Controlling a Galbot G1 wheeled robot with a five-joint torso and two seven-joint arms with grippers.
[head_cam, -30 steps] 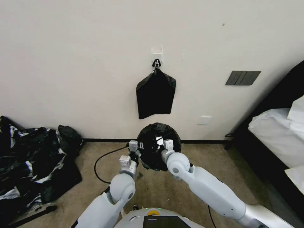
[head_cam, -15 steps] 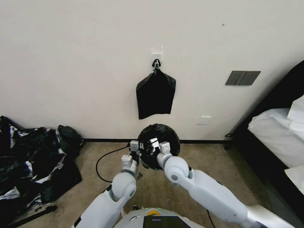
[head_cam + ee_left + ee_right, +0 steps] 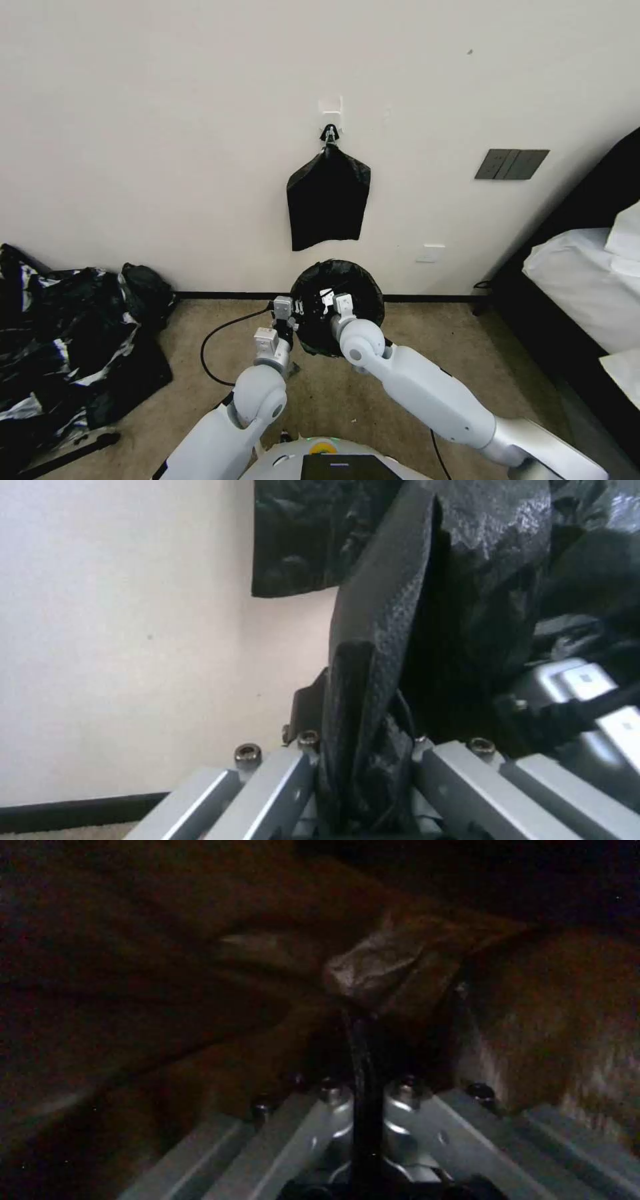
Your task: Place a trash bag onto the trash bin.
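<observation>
Head view gives you the bin (image 3: 319,348) on the carpet (image 3: 333,393) against the wall (image 3: 167,133), at 12 o'clock from the robot's chest, with the bag (image 3: 347,280) already lining it: black film fills the mouth and folds over the rim, so little of the bin's own wall is visible. Your left gripper (image 3: 293,308) sits at the rim's 9 o'clock edge, and in the left wrist view its fingers (image 3: 353,680) are closed flat on a fold of bag (image 3: 480,555) film. Your right gripper (image 3: 328,297) reaches down into the bin's mouth near its centre; the right wrist view is very dark (inside the liner), yet the fingers (image 3: 363,1065) show pressed together as one thin edge, and whether any bag (image 3: 380,960) film is pinched between them you cannot tell. A black bundle (image 3: 328,200) hangs from a hook (image 3: 329,133) at 12 o'clock above the bin, and a big black plastic heap (image 3: 67,340) lies at 9 o'clock.
</observation>
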